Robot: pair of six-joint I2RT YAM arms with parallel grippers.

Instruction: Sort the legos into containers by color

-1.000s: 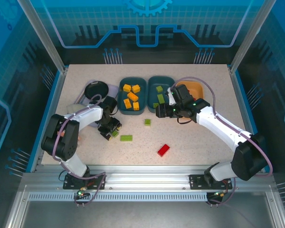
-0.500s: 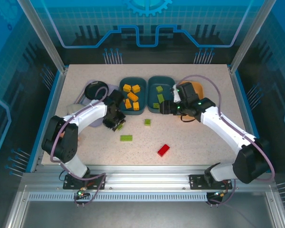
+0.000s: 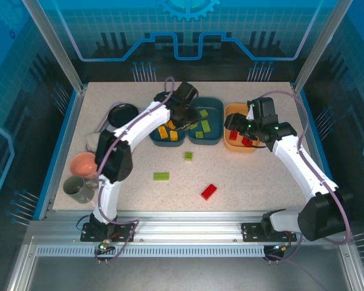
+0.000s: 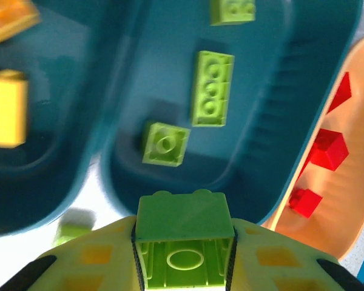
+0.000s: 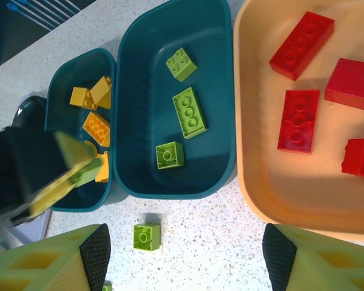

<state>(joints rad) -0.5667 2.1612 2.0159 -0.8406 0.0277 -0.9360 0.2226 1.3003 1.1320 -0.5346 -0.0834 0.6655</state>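
The left teal tray [image 5: 67, 73] holds the orange-yellow bricks. At its right rim, the left gripper [image 3: 184, 117] is clamped on one lime green brick [image 4: 183, 227], which spans the gap between the pads with its hollow underside toward the wrist camera. The brick hangs over the left rim of the middle teal tray [image 4: 273, 91]. That tray's floor, which carries three green bricks, lies directly ahead of the fingers. A release likely requires a short rightward reach so the brick clears the rim. The pale orange tray [image 5: 255, 121] holds the red bricks. The right gripper [image 5: 183, 248] hovers at its left edge, jaws apart and empty. Two green bricks [image 3: 161, 176] and a red brick [image 3: 208, 191] lie loose on the table. The red one is nearer the right arm.
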